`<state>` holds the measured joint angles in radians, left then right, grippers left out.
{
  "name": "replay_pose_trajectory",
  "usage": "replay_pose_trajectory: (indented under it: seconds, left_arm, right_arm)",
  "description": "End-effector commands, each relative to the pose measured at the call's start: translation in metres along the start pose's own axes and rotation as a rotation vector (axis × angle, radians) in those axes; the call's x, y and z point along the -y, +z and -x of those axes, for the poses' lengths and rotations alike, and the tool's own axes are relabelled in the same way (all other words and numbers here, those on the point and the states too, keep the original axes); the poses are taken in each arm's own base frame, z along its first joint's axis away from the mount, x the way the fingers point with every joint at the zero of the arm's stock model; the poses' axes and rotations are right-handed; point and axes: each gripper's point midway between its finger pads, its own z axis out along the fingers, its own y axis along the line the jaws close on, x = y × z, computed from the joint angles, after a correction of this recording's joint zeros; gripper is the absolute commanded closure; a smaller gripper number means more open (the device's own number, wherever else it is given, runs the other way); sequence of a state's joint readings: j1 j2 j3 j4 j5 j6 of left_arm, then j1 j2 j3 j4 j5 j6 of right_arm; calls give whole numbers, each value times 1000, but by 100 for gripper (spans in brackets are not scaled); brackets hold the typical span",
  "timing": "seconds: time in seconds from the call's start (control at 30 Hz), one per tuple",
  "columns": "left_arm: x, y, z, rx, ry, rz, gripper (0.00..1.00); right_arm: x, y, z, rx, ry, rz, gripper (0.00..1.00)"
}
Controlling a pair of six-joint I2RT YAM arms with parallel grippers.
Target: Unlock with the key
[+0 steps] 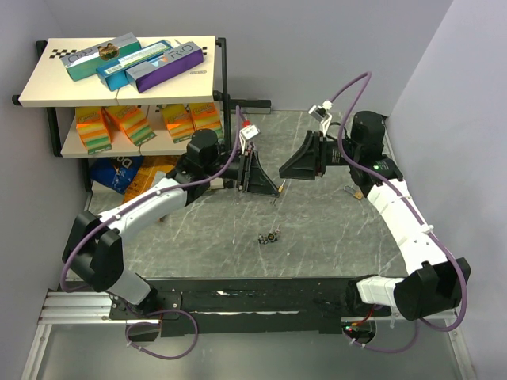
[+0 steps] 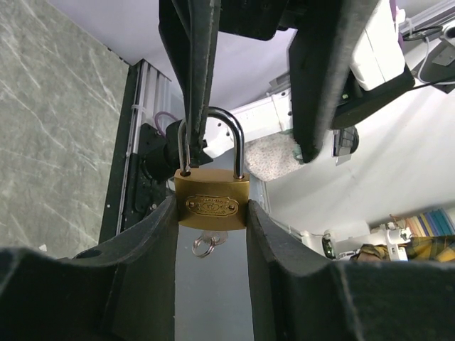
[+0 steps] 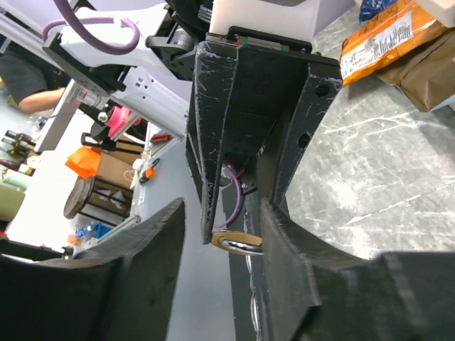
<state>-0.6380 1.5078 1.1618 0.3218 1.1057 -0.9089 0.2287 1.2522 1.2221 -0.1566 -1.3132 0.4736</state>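
1. Your left gripper (image 2: 212, 209) is clenched on a brass padlock (image 2: 212, 190). One finger presses each side of the body, and the shackle (image 2: 238, 138) points toward the other arm.
2. The key (image 2: 215, 239) shows just under the padlock's bottom face, with a small ring (image 2: 204, 247) on it. It appears to sit in the keyhole, though the slot itself is hidden.
3. Padlock and key are held in the air above the middle of the worktop (image 1: 198, 245), where the two grippers meet tip to tip.
4. Your right gripper (image 1: 283, 173) is about half open and grasps nothing. One of its fingers (image 2: 195, 85) touches one leg of the shackle, and the other stands well apart from the padlock.
5. A small dark object (image 1: 271, 236) lies on the worktop between the middle and the near edge. It is too small to tell what it is.
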Motion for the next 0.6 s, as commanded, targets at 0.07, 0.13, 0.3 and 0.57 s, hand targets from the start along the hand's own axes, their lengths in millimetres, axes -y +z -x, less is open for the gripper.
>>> replay_pose_trajectory:
  seconds: [0.07,0.13,0.3,0.57]
  left_arm:
    - [30,-6,17,74,111,-57,99]
    - [30,-6,18,81,113,-53,99]
    - [33,-7,19,90,116,-57,99]
    - [13,-5,22,113,98,36,99]
  right_arm:
    - [-3,2,-12,-46,-3,38,53]
    - [-2,2,-13,-48,-2,34,54]
    - [-1,3,-19,-59,3,37,55]
    - [5,3,-20,-51,26,-14,72]
